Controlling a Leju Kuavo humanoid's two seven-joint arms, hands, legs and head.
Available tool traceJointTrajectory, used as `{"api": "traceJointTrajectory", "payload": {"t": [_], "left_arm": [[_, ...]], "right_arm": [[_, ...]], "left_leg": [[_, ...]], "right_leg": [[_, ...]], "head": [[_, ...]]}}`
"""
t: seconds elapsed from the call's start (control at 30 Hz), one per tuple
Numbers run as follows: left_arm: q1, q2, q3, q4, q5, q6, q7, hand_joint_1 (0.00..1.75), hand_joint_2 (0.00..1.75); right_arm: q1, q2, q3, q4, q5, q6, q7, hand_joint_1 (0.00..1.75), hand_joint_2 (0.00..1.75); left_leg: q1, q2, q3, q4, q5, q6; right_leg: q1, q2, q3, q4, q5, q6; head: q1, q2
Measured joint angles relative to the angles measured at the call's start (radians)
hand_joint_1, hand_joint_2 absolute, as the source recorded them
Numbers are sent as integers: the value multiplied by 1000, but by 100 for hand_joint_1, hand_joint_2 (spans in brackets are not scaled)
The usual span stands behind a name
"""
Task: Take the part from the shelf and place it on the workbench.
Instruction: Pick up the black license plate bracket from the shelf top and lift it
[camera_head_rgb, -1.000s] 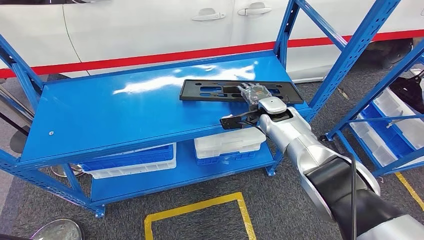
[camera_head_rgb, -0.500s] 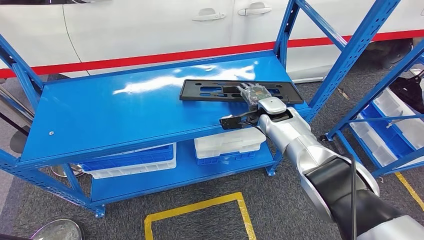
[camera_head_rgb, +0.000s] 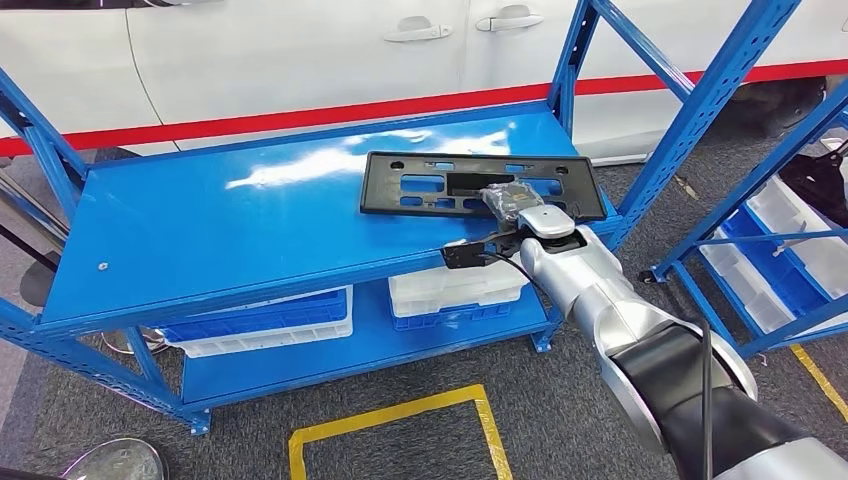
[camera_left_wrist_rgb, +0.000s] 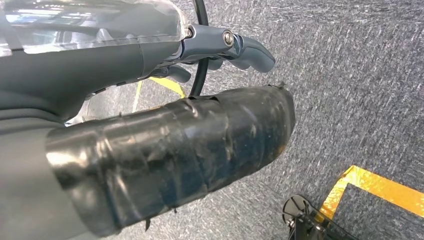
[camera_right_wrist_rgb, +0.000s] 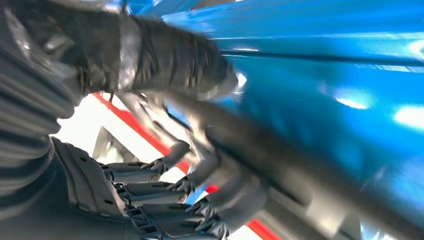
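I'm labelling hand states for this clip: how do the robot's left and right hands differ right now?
The right hand reaches over the blue shelf and holds the black part, tilted up off the surface; the left hand holds nothing. The right hand is up at shelf level, while the left hand hangs over grey carpet with its fingers curled in. Both have tape-wrapped thumbs.

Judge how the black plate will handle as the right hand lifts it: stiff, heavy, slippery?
The plate looks like thin, cut-out plastic: probably light, fairly stiff. The right hand grips one long edge, so it may sag or twist. The glossy shelf suggests it slides easily.
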Motion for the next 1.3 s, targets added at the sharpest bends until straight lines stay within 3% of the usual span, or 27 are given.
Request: {"api": "traceJointTrajectory", "payload": {"t": [0.57,0.63,0.7,0.77,0.93,1.3], "left_arm": [[0,-5,0,0,-6,-1,-2,0,0],[0,-5,0,0,-7,-1,-4,0,0],[0,-5,0,0,-8,-1,-5,0,0],[0,-6,1,0,-9,-2,-5,0,0],[0,-6,1,0,-14,-2,-5,0,0],[0,-6,1,0,-14,-2,-5,0,0]], "right_arm": [[15,2,-31,1,16,-3,-8,175,175],[16,2,-34,1,21,-3,-13,90,175],[16,2,-37,1,25,-3,-18,3,87],[16,2,-42,1,28,-4,-27,0,0],[15,2,-48,0,45,-4,-71,0,0],[14,2,-49,0,48,-4,-76,0,0]], "left_leg": [[0,0,0,0,0,0],[0,0,0,0,0,0],[0,0,0,0,0,0],[0,0,0,0,0,0],[0,0,0,0,0,0],[0,0,0,0,0,0]], "right_leg": [[0,0,0,0,0,0],[0,0,0,0,0,0],[0,0,0,0,0,0],[0,0,0,0,0,0],[0,0,0,0,0,0],[0,0,0,0,0,0]], "head": [[0,0],[0,0],[0,0],[0,0],[0,0],[0,0]]}}
